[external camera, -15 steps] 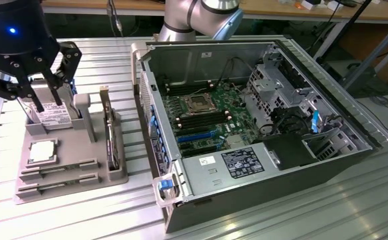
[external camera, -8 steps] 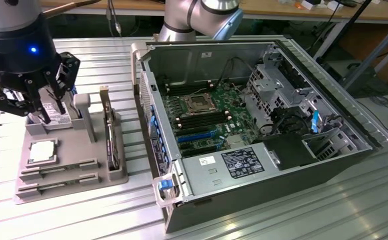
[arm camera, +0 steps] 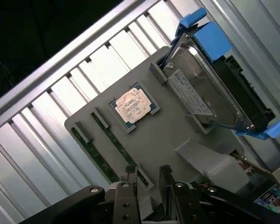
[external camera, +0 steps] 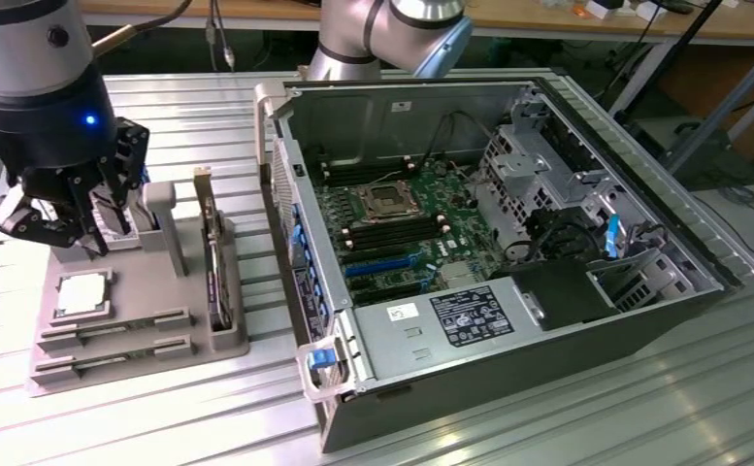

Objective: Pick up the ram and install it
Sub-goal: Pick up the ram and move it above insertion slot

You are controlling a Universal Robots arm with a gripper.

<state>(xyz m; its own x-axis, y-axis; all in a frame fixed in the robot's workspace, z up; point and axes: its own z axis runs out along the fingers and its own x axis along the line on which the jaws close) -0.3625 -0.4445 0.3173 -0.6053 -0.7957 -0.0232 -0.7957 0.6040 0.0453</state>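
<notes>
As I judge it, the step goes well if I square my fingers across the ram's (arm camera: 98, 160) thin faces and drop straight, clear of the CPU (arm camera: 133, 105) beside it. My gripper (arm camera: 147, 171) is partly open and grips nothing; it seems to hang just above the tray (arm camera: 177, 135) without touching. The ram sits in its tray slot.

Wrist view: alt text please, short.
The gripper, fingers apart, hangs over a grey tray by one end of a green ram stick; a second stick lies alongside. The tray also holds a square processor and a hard drive with blue rails, on a ribbed metal table.
</notes>
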